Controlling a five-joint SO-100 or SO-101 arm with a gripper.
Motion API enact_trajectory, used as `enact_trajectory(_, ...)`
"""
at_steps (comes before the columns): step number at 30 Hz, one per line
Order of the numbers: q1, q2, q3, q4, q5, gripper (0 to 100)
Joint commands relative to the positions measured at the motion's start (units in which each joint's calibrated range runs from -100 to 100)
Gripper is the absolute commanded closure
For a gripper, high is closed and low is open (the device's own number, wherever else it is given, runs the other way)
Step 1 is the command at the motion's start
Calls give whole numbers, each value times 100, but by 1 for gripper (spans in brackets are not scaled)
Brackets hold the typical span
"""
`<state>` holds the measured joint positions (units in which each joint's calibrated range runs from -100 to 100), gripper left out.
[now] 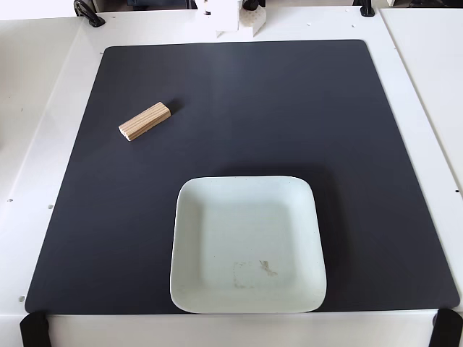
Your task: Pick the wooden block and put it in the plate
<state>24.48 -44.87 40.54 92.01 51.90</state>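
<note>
The wooden block (145,121) is a small tan bar lying at a slant on the black mat, left of centre and well apart from everything else. The plate (184,289), pale mint and square with rounded corners, sits at the mat's near edge with a faint rectangular smudge inside and nothing in it. Only a white part of my gripper (230,20) shows at the top edge, far behind both things. Its fingers cannot be made out, and nothing is seen held in it.
The black mat (347,130) covers most of the white table (36,144). Black cables and clamps sit at the far corners (88,13) and black brackets at the two near corners (35,330).
</note>
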Motion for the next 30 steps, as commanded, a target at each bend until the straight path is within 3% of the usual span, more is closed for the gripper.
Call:
enact_trajectory(1,598,1259,-1188,-40,10,99)
enact_trajectory(5,1113,2293,-1881,-279,10,99)
enact_trajectory(11,1617,3165,-1908,-1569,-1,99)
enact_trajectory(21,1718,4157,-1899,-2559,-497,98)
enact_trajectory(27,1796,4606,-1908,-3080,-610,81)
enact_trajectory(30,1818,4742,-1935,-3187,-620,78)
